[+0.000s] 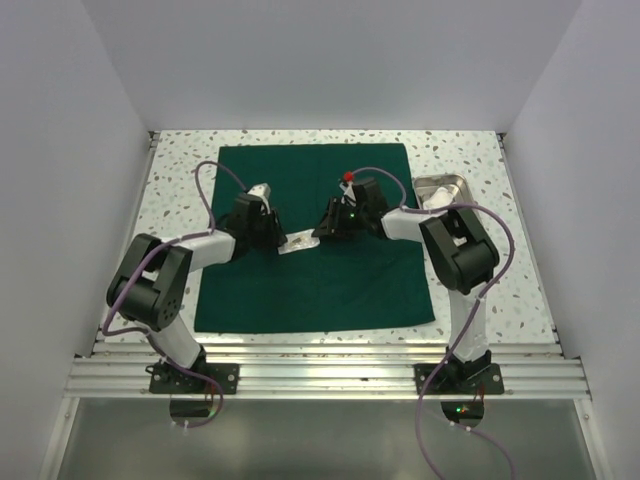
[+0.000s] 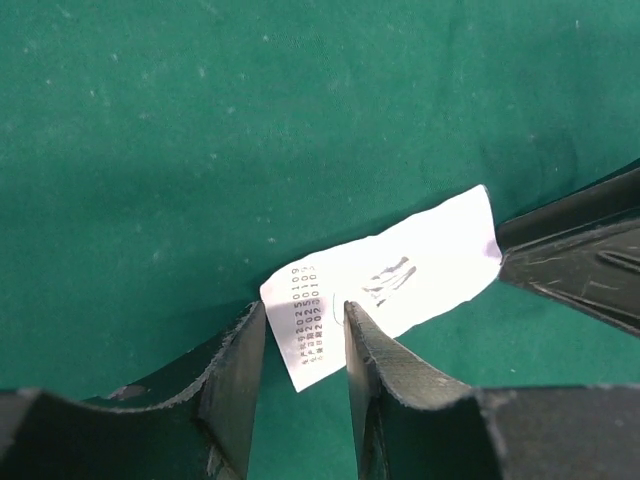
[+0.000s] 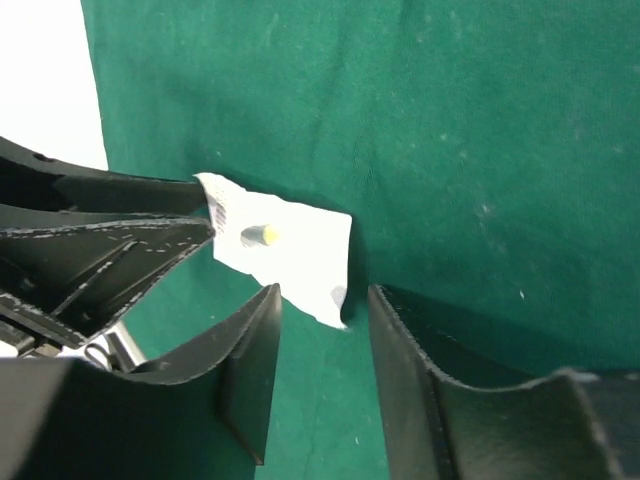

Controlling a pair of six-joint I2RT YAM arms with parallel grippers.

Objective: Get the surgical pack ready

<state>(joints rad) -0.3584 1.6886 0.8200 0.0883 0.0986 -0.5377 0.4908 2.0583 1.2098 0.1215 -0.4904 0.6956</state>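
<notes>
The surgical pack, for now a large dark green fabric drape [image 1: 310,290], lies spread flat on the white speckled tabletop [image 1: 470,160], filling most of the middle of it. A shiny rectangular steel tray [image 1: 440,188] sits off the drape's far right corner, on the bare surface, so it is not yet part of the pack.

Both arms reach in to meet over the centre of the drape, tip to tip, with a small white paper packet [image 2: 400,275] printed with dark lettering between them. The left gripper [image 2: 305,310] has its jaws apart and astride the packet's printed end. The paper fills the gap between them, and the pictures do not show whether they pinch it or merely flank it. The right gripper [image 3: 323,295] faces it from the other side with its jaws also apart. Only one corner of the packet reaches the mouth of that gap, and nothing is clamped there.

The packet casts a shadow on the cloth and seems to sit slightly raised rather than pressed flat. The arrangement reads as a packet being settled at, or passed across, the middle of the cloth, where later folds would enclose it. With the drape entirely unfolded, the task appears to be at an early stage.
</notes>
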